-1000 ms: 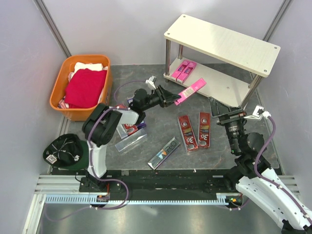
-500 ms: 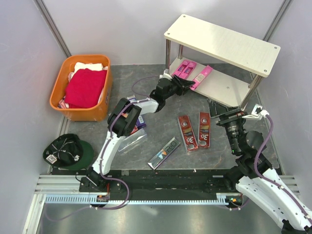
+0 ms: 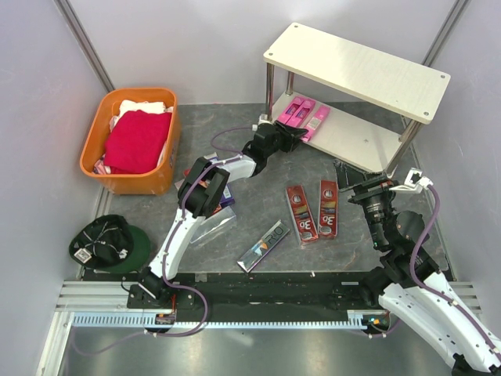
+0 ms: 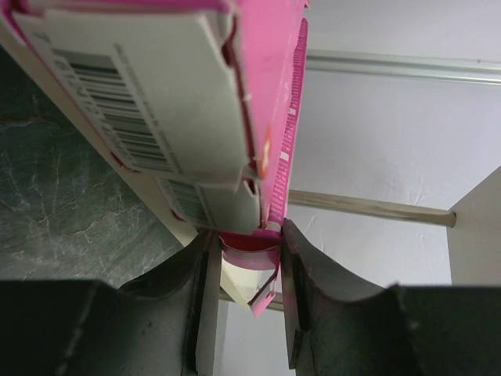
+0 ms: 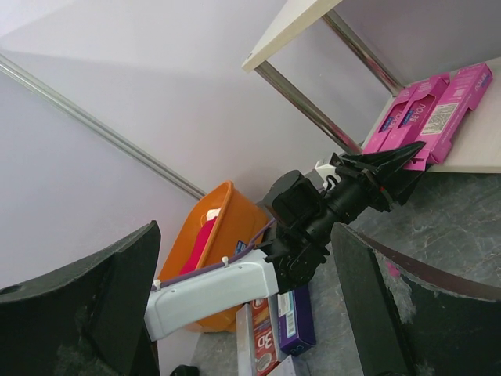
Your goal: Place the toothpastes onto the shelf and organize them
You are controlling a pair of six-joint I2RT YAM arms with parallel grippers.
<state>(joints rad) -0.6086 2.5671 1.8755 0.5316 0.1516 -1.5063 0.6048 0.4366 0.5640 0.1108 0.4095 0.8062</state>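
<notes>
**Pink toothpaste carton** (image 3: 317, 121): laid on the lower board of the shelf (image 3: 356, 72), just beside two more pink cartons (image 3: 296, 112) at the board's left end. Near end pinched in the left gripper (image 4: 249, 274).

**Left gripper:** clamped down narrow on that carton's end flap, one finger on each side. Arm stretched far forward and to the right across the table, wrist at the front edge of the lower tier.

**Right gripper** (image 5: 243, 231): spread wide, holding nothing. Arm folded back at the right, wrist raised near the shelf's front right leg and facing the left arm.

**Shelf:** two cream boards on metal legs. Three pink cartons on the lower tier, nothing visible on the top board.

**Dark table** (image 3: 258, 176), loose stock: two dark red cartons (image 3: 313, 211) side by side at centre, a silver-grey carton (image 3: 264, 244) nearer the bases, a purple carton (image 3: 225, 197) and another silvery carton (image 3: 210, 227) under the left arm.

**Orange basket** (image 3: 88, 153): at far left, holding a red folded cloth (image 3: 137, 139) with white cloth behind it.

**Dark cap** (image 3: 106, 243): in front of the basket.
</notes>
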